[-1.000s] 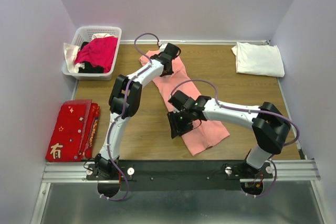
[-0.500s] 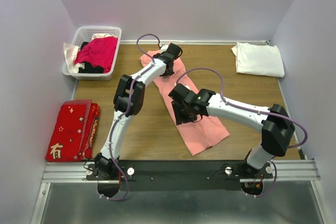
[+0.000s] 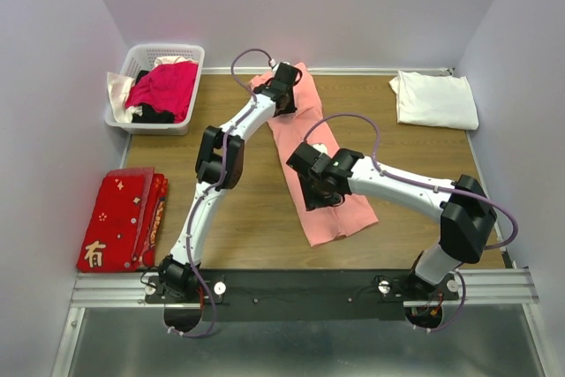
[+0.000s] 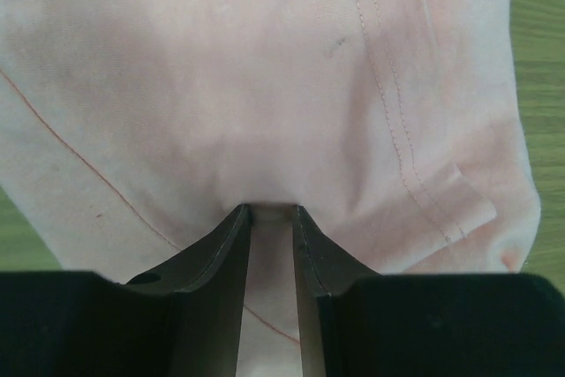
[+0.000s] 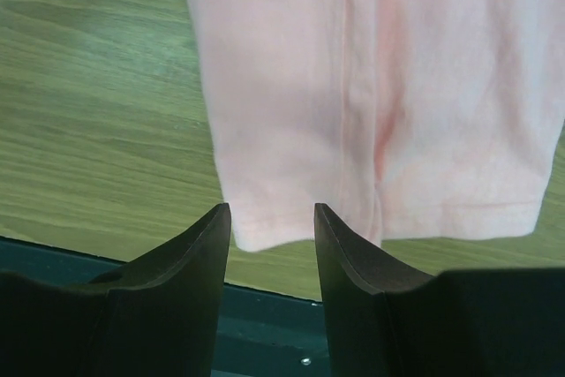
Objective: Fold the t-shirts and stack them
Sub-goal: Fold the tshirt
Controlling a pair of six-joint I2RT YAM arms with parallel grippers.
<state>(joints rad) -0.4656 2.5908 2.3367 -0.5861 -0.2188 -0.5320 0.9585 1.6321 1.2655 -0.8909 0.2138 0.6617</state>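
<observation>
From above, the salmon-pink t-shirt [image 3: 296, 134] lay as a long folded strip from the worktop's [image 3: 238, 218] far edge toward its near edge, and the white t-shirt [image 3: 434, 99] sat in the far right corner. In the left wrist view, the left gripper [image 4: 271, 209] was clenched on pink fabric. In the right wrist view, the right gripper [image 5: 272, 209] stood released over the hem.

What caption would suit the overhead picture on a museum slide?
The left gripper pinches the far end of a salmon-pink t-shirt stretched along the table; right gripper poised above its middle.

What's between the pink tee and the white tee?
Only bare wooden table lies between the pink tee and the white tee. The top view shows it.
</observation>
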